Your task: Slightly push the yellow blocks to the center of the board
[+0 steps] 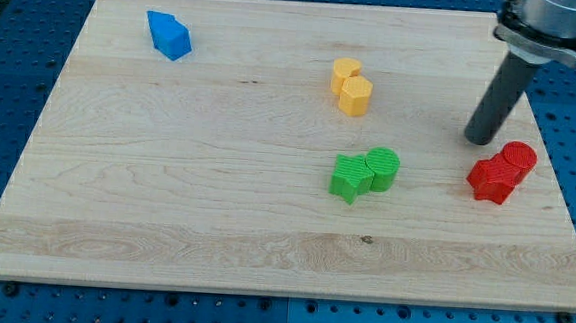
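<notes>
Green blocks lowest; yellow blocks left of my tip (apart)

Pale, matt wooden board with visible grain; ridged plastic-looking yellow blocks; smooth dark rod

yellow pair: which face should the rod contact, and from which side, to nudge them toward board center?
No gripping here, only a push. The yellow blocks sit touching, above and right of center. Contact their upper-right face, pushing toward the view's lower left. My tip is to their right, beside the red blocks, so it should probably go up and around first. Aim between the two so they move together.
</notes>
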You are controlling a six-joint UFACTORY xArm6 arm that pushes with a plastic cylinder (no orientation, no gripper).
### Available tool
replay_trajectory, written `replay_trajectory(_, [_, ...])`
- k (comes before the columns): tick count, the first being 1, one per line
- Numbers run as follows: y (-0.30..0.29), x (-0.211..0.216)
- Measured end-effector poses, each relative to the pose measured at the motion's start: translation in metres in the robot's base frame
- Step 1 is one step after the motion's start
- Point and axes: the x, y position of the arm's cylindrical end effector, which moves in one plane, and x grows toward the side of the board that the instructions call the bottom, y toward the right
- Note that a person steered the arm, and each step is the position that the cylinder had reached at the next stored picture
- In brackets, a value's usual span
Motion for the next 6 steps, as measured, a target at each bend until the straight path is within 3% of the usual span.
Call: replay_trajectory(6, [-0.225, -0.06])
